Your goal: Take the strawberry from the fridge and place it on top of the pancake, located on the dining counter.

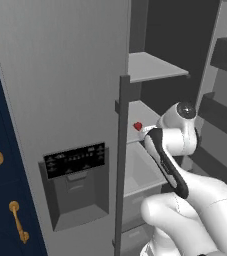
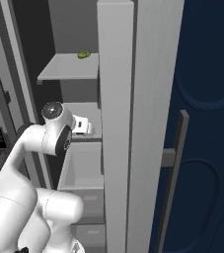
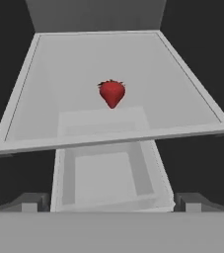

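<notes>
Strawberry (image 3: 111,93) lying alone mid-shelf (image 3: 44,123) in the open fridge (image 1: 60,75), at 12 o'clock from the end effector (image 3: 111,207). Fingers spread, nothing held. Probably light, soft, easily bruised: best pinched gently across the widest part, away from the leafy cap.

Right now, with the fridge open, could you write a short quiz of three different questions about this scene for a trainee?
1. True or false: the strawberry is held in the gripper.
2. Which fruit lies on the shelf above the strawberry's shelf? A) small green fruit B) banana C) orange
3. Fill in: below the strawberry's shelf sits an open ____.

Key: 1 false, it lies on the shelf ahead of the open fingers; 2 A; 3 drawer.
</notes>
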{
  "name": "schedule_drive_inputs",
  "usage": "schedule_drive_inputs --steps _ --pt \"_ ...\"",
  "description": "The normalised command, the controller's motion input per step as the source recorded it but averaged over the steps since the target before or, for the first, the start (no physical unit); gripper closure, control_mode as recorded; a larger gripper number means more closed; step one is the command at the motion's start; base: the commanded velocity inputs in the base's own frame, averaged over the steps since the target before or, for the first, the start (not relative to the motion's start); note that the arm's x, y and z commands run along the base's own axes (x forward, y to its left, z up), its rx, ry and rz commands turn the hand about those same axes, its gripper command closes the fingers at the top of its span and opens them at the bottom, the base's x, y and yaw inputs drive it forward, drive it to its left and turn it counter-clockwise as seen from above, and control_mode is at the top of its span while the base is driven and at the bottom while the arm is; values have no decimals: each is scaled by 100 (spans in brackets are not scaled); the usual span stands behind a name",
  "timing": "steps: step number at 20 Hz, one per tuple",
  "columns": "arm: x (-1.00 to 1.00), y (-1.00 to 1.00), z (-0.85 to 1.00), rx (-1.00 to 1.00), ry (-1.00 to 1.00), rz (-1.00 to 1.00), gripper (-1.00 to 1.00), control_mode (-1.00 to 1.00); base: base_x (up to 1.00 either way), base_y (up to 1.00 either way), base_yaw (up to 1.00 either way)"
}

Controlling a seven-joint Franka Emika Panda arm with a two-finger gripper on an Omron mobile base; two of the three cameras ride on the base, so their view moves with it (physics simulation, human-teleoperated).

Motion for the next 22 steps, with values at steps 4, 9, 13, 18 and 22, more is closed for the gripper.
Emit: schedule_drive_inputs --steps 4,9,13,18,22 --pt "48 0 15 7 -8 -1 -100 -100 0 0 0" --pt "36 1 0 4 4 -5 -100 -100 0 0 0" --pt "32 0 -5 0 8 0 -100 -100 0 0 0" --pt "57 0 -10 1 1 -1 -100 -100 0 0 0" --pt "41 7 -5 1 1 -6 -100 -100 0 0 0"
